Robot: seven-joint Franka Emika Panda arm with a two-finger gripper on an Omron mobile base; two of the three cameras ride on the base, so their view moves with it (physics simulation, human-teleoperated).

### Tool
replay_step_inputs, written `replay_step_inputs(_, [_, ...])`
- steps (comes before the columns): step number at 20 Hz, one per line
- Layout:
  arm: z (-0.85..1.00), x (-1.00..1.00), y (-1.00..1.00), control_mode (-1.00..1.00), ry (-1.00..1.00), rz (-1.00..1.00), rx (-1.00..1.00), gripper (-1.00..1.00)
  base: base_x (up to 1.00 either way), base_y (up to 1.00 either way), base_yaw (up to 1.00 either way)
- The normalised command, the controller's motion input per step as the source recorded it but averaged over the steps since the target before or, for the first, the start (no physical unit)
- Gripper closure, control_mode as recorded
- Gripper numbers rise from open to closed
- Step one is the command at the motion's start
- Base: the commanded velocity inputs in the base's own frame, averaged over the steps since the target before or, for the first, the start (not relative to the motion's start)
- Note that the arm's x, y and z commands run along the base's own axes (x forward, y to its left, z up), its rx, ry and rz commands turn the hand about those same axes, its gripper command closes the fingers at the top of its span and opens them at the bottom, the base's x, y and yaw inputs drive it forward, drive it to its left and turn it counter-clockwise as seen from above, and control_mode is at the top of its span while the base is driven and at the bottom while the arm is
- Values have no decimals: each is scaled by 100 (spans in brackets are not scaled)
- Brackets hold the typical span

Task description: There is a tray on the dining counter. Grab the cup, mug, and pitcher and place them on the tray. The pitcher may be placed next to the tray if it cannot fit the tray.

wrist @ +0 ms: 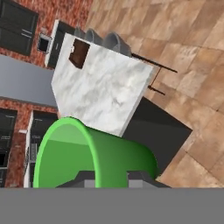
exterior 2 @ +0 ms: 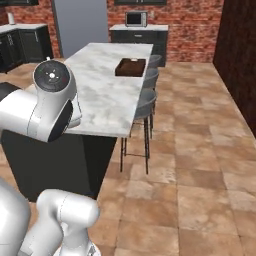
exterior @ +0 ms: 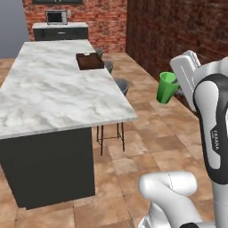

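cup (exterior: pixel 167 87): clamped in the jaws, tilted, way off the table (exterior: pixel 53 84) out over the floor
tray (exterior: pixel 90 61): far end of the table, empty
next, I guess: carry it toward the tray

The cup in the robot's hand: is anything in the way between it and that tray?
Nothing visible. The gripper holds the cup out over the floor, off the near end of the counter. The tray sits near the far end, with bare marble before it and stools alongside.
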Motion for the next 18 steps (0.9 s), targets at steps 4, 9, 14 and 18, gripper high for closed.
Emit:
replay_step_inputs(4, [0, 0, 0, 100, 0, 0, 0, 100, 24, -100, 15])
replay_step_inputs(9, [0, 0, 0, 100, 0, 0, 0, 100, 40, -99, 19])
replay_step_inputs(14, [0, 0, 0, 100, 0, 0, 0, 100, 51, -90, 37])
replay_step_inputs(18, [0, 0, 0, 100, 0, 0, 0, 100, 50, -91, 43])
